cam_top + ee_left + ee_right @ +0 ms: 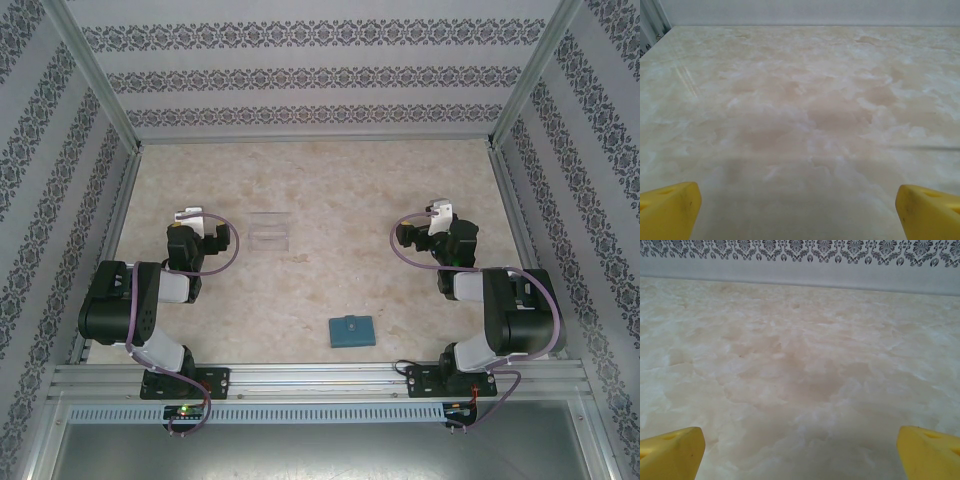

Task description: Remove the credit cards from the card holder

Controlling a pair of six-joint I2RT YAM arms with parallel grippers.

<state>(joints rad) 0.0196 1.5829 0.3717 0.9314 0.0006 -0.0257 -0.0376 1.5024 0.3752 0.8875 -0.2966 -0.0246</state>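
The card holder [350,329], a small teal-blue wallet with a little tab on top, lies shut and flat on the marble table near the front edge, between the two arm bases. The credit cards are hidden. My left gripper [190,216] is folded back at the left, well behind and left of the card holder. In its wrist view the yellow fingertips [667,210] stand wide apart, and the left gripper [799,212] is open over bare table. My right gripper [440,212] sits at the right, likewise far from the card holder. The right gripper [800,452] is open with nothing between its yellow fingertips [930,452].
A clear plastic tray [270,232] rests on the table behind the card holder, toward the left arm. Patterned walls and an aluminium frame [310,148] close in the table on three sides. A metal rail [320,378] runs along the near edge.
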